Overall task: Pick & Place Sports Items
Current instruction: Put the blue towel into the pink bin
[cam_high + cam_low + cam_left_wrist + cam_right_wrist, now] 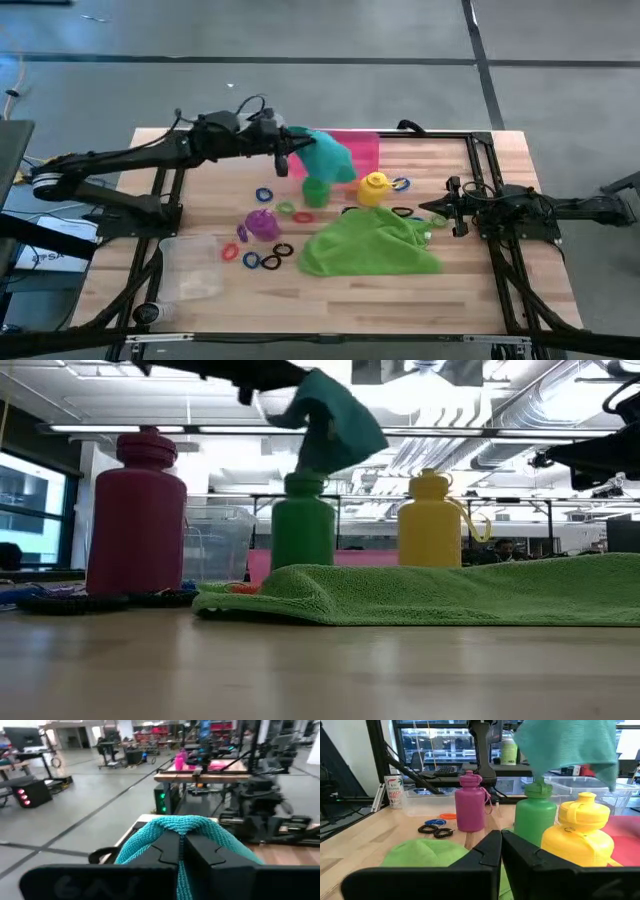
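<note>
The left gripper (283, 158) is clamped tight on the teal cloth (328, 155), fingers (167, 851) pressed together with the fabric pinched between them. The cloth hangs clear of the table, draping down over the near edge of the pink tray (362, 148) and, in the low view, dangling just above the green bottle (302, 525). That is the relation the coming move turns on: the tray lies beyond and a little to the right of the hanging cloth, so if the tray is the target, my guess is the arm carries on that way and avoids dropping onto the bottle. The left arm is plainly the nearer one.

The right gripper (441, 212) is closed on nothing, waiting low at the table's right side, beside the green cloth (372, 245).

Containers: the tray's visible part looks bare, though the cloth hides some of it. A clear tub (190, 268) sits at the front left and looks empty.

On the table stand 3 bottles: purple (263, 224), green and yellow (374, 187). Rings (264, 194) lie scattered around them
</note>
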Motion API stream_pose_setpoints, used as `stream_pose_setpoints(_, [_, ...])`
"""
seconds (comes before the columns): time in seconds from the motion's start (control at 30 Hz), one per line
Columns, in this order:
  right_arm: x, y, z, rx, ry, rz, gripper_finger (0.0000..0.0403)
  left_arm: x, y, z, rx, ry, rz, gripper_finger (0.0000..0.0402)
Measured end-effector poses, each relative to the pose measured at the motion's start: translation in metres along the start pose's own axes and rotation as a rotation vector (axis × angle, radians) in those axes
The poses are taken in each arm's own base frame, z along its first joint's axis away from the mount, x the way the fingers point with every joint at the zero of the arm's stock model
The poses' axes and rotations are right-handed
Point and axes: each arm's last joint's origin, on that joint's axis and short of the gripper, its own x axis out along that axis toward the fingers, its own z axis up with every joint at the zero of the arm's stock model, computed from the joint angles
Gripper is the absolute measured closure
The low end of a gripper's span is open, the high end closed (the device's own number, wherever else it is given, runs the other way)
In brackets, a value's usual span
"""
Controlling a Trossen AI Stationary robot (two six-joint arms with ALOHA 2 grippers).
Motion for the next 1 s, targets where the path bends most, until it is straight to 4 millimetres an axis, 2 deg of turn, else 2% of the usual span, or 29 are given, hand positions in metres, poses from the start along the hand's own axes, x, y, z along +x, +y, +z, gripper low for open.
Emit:
stream_pose_setpoints(0.23, [0.000, 0.000, 0.000, 0.000, 0.000, 0.000, 0.0402, 0.038, 0.016, -0.012, -0.007, 0.065, 0.038, 0.0401])
stream_pose_setpoints(0.57, [0.000, 0.000, 0.000, 0.000, 0.000, 0.000, 0.0402, 0.086, 0.037, -0.046, -0.088, 0.168, 0.097, 0.0401])
stream_pose_setpoints(0.77, [0.000, 0.000, 0.000, 0.000, 0.000, 0.000, 0.0403, 0.098, 0.052, -0.069, -0.103, 0.233, 0.216, 0.0401])
stream_pose_setpoints(1.0, [0.000, 0.000, 0.000, 0.000, 0.000, 0.000, 0.0403, 0.101, 0.068, -0.083, -0.111, 0.282, 0.331, 0.0401])
